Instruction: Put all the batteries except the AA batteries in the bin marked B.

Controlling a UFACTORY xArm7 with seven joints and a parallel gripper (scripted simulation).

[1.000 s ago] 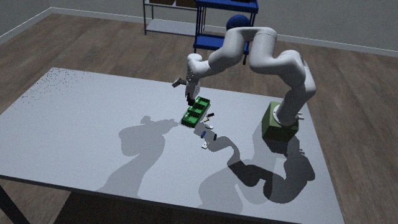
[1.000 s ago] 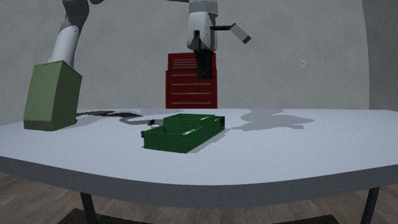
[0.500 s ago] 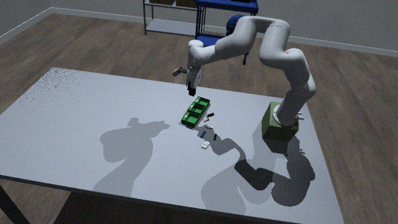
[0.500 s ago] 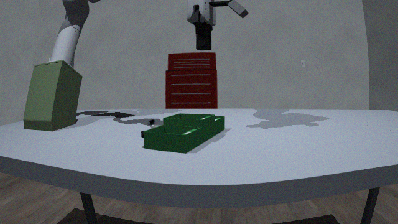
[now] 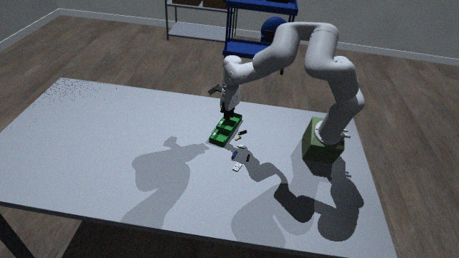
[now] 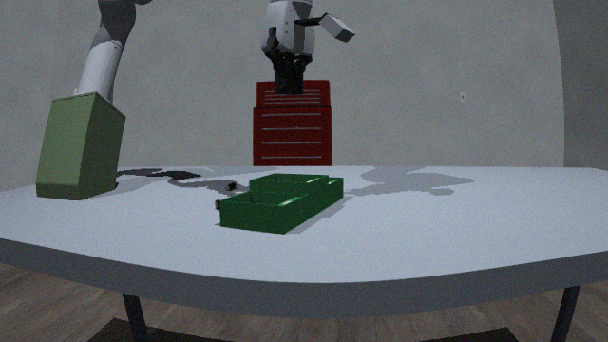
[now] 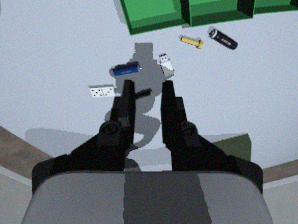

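Note:
My gripper [image 5: 227,115] [image 6: 289,87] hangs high above the loose things beside the bins. Its fingers stand a little apart with nothing between them. Beside the bins lie a black cylinder [image 5: 242,132] [image 7: 222,38], a small yellow piece [image 5: 238,137] [image 7: 192,42], a white piece [image 5: 241,146] [image 7: 166,64], a blue battery [image 5: 234,155] [image 7: 125,68], a black piece [image 5: 247,158] and a flat white piece [image 5: 237,167] [image 7: 101,91].
The arm's green base block [image 5: 320,141] stands at the table's right side, also seen in the exterior view [image 6: 78,144]. A red drawer cabinet [image 6: 292,123] stands behind the table, and blue shelving [image 5: 251,25] beyond its far edge.

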